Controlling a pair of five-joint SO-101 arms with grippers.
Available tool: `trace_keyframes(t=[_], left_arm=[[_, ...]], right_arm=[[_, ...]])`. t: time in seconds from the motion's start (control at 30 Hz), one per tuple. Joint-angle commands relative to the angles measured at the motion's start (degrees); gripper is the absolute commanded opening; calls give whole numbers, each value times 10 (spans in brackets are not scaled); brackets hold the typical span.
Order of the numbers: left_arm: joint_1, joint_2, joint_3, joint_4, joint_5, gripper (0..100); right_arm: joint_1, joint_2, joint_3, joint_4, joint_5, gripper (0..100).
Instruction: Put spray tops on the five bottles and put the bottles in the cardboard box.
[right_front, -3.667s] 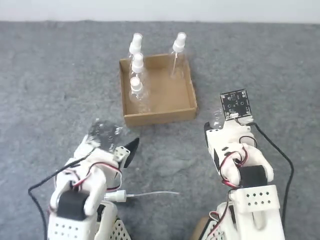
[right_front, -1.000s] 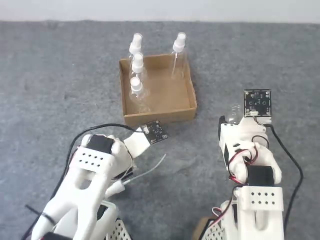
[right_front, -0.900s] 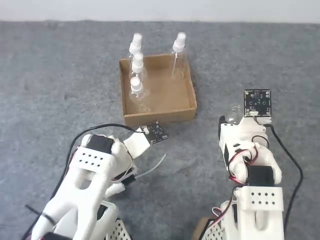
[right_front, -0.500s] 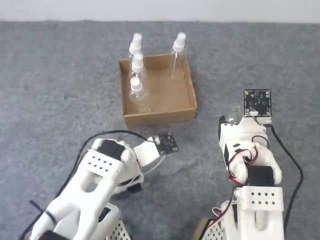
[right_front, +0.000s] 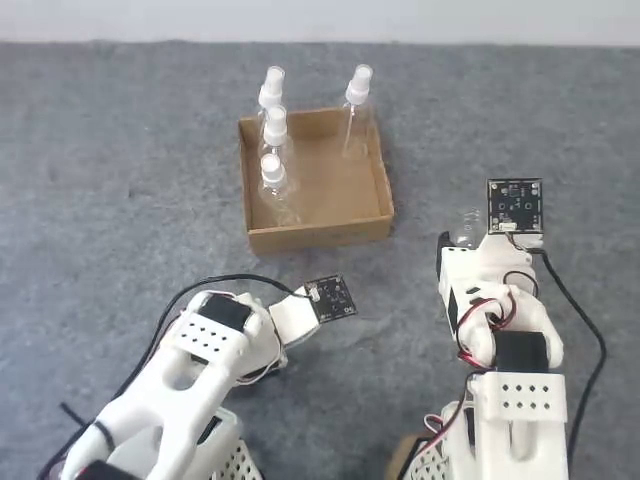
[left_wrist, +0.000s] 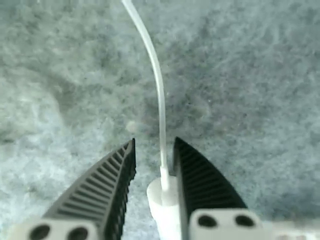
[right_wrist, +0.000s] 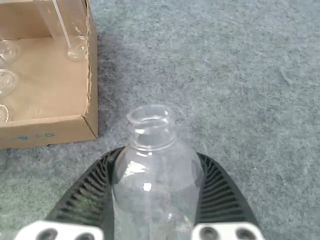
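Note:
My left gripper (left_wrist: 152, 150) is closing on a white spray top (left_wrist: 162, 200), whose thin tube (left_wrist: 156, 80) points away from it over the grey carpet. In the high view the left arm (right_front: 215, 340) sits low, in front of the cardboard box (right_front: 318, 234). My right gripper (right_wrist: 156, 159) is shut on a clear, uncapped bottle (right_wrist: 152, 180), held upright to the right of the box (right_wrist: 91, 70); this bottle (right_front: 462, 228) also shows in the high view. Several capped bottles (right_front: 270, 172) stand in the box, along its left side and at its far right corner (right_front: 356, 100).
Grey carpet covers the whole table. A pale wall runs along the far edge. The right arm's base (right_front: 515, 420) fills the lower right, and cables trail beside both arms. Open carpet lies left and right of the box.
The left arm has come down to the spray top, and its tube has gone out of sight under the arm. The right arm shifted slightly right early on, then held still.

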Motion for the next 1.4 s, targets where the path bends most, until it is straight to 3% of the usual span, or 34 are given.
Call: trace_keyframes(t=[0.0,0.3,1.1,1.37], left_arm=[[3,5,-5,-11,-4,62],[-22,4,-7,-11,-4,13],[-411,4,-18,-190,-1,13],[-457,4,-29,-237,127,13]], right_arm=[[6,-11,2,-15,-1,52],[4,-11,11,-25,-1,52],[7,-11,14,-30,-1,52],[6,-11,14,-30,-1,52]])
